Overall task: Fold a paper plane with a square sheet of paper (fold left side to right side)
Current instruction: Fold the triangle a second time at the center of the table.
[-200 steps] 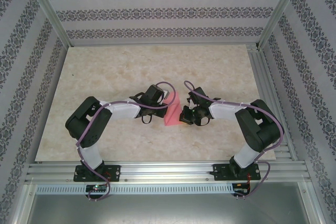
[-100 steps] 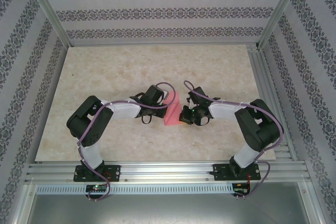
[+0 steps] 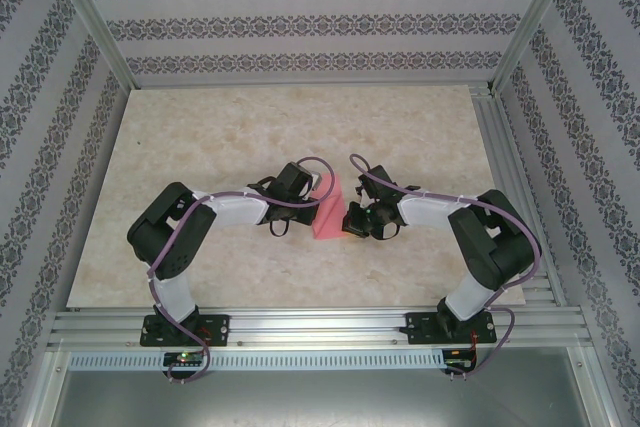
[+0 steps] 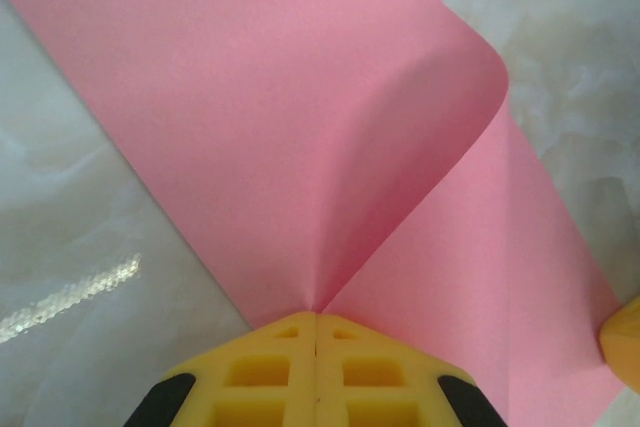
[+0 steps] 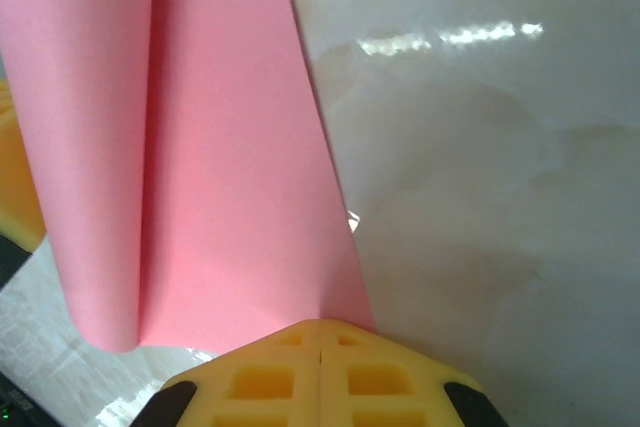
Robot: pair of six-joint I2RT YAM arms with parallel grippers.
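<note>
Left gripper (image 3: 309, 190) and right gripper (image 3: 351, 219) were both clamped on the square sheet of paper (image 3: 328, 211).
Each gripper's yellow pads (image 4: 262, 375) met with no gap, pinching an edge of the pink sheet from opposite sides near the middle of the marble-patterned table (image 3: 200, 147). In the left wrist view, one layer curled up from the pinch over a flatter layer beneath. In the right wrist view, the sheet showed a rounded, uncreased fold.

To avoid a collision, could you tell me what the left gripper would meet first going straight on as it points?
The square sheet of paper it is shut on: the left gripper would press down into the table top just under it.
</note>
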